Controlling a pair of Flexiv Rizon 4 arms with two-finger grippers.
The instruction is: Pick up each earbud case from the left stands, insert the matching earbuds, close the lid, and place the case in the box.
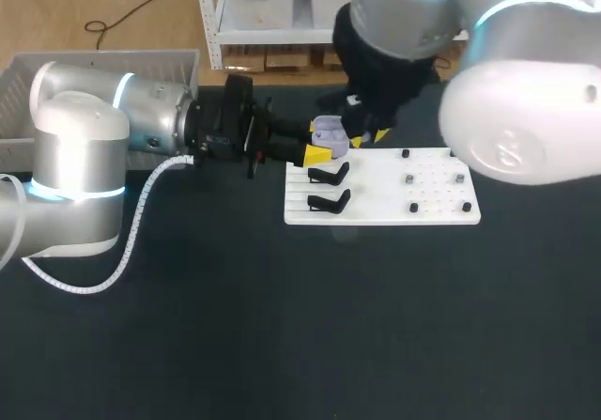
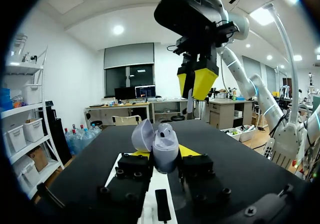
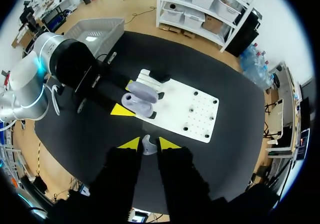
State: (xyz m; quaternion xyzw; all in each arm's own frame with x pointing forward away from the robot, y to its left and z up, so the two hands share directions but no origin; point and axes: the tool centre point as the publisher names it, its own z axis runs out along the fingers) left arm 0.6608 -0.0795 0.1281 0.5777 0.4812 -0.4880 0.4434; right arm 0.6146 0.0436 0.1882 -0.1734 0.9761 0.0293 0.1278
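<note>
My left gripper [image 1: 317, 147] comes in from the left and is shut on a lavender earbud case [image 1: 329, 134], held over the left end of the white board [image 1: 441, 215]. In the left wrist view the case [image 2: 165, 151] sits between my yellow tips with its lid [image 2: 142, 136] swung open. My right gripper [image 3: 149, 143] hangs above the case, shut on a small pale earbud [image 3: 146, 146]. It shows in the left wrist view as the right gripper [image 2: 198, 81] above and beyond the case. In the right wrist view the open case [image 3: 140, 98] lies below the fingers.
Two empty black stands [image 1: 329, 172] [image 1: 329, 200] stand on the board's left part. Several small dark pegs or earbuds [image 1: 410, 178] dot its right part. A grey mesh box [image 1: 94, 68] stands at the table's far left, behind my left arm.
</note>
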